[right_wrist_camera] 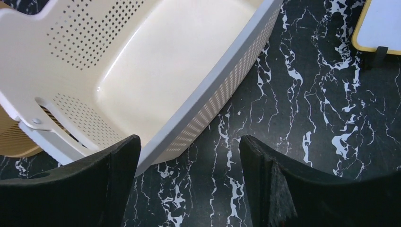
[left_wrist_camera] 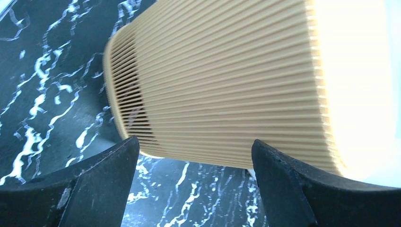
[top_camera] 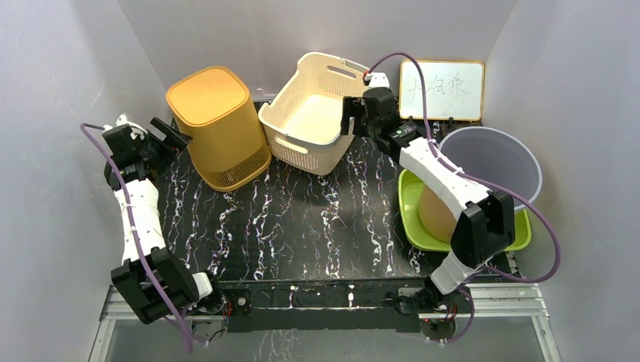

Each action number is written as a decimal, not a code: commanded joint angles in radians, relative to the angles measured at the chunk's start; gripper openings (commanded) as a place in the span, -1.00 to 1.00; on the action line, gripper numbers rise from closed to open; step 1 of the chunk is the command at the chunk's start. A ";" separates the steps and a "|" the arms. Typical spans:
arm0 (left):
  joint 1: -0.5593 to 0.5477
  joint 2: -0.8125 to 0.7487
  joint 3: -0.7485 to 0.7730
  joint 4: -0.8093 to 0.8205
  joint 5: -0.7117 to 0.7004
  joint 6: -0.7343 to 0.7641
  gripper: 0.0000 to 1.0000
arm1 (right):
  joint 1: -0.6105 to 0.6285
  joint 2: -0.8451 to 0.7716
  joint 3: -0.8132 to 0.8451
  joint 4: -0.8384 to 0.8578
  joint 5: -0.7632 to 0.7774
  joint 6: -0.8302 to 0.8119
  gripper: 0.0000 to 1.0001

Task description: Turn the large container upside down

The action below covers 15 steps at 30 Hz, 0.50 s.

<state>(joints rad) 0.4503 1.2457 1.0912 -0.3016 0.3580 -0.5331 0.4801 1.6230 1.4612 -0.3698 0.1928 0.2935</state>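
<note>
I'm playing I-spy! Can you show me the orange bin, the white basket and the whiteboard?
orange bin point(top_camera: 210, 94), top camera view, on its flat upper face.
white basket point(top_camera: 313, 121), top camera view, on its bare inside floor.
whiteboard point(top_camera: 441, 89), top camera view, on its writing surface.

On 1 desk point(top_camera: 302, 226): 1 yellow ribbed bin point(top_camera: 215, 113), 1 cream perforated basket point(top_camera: 317, 113), 1 grey bucket point(top_camera: 498, 154), 1 green tray point(top_camera: 413, 226), 1 tan round object point(top_camera: 436, 215), 1 whiteboard point(top_camera: 441, 89). 2 end effectors: left end effector point(left_wrist_camera: 194, 156), right end effector point(right_wrist_camera: 189, 151).
</note>
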 commanded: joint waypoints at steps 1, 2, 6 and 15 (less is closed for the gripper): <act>0.004 -0.082 0.078 0.054 0.157 -0.024 0.72 | 0.002 -0.086 0.029 0.070 0.015 -0.011 0.49; 0.004 -0.089 0.091 0.066 0.194 -0.039 0.69 | 0.003 -0.087 0.037 0.069 0.020 -0.012 0.49; -0.010 -0.149 0.122 0.127 0.292 -0.081 0.65 | 0.002 -0.078 0.040 0.078 0.119 0.006 0.53; -0.208 -0.135 0.197 0.204 0.429 -0.058 0.47 | -0.041 -0.022 -0.007 0.170 0.149 0.138 0.60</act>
<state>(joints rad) 0.3702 1.0901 1.2224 -0.0654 0.7238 -0.6552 0.4656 1.5780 1.4528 -0.2905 0.3168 0.3710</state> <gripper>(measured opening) 0.767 0.798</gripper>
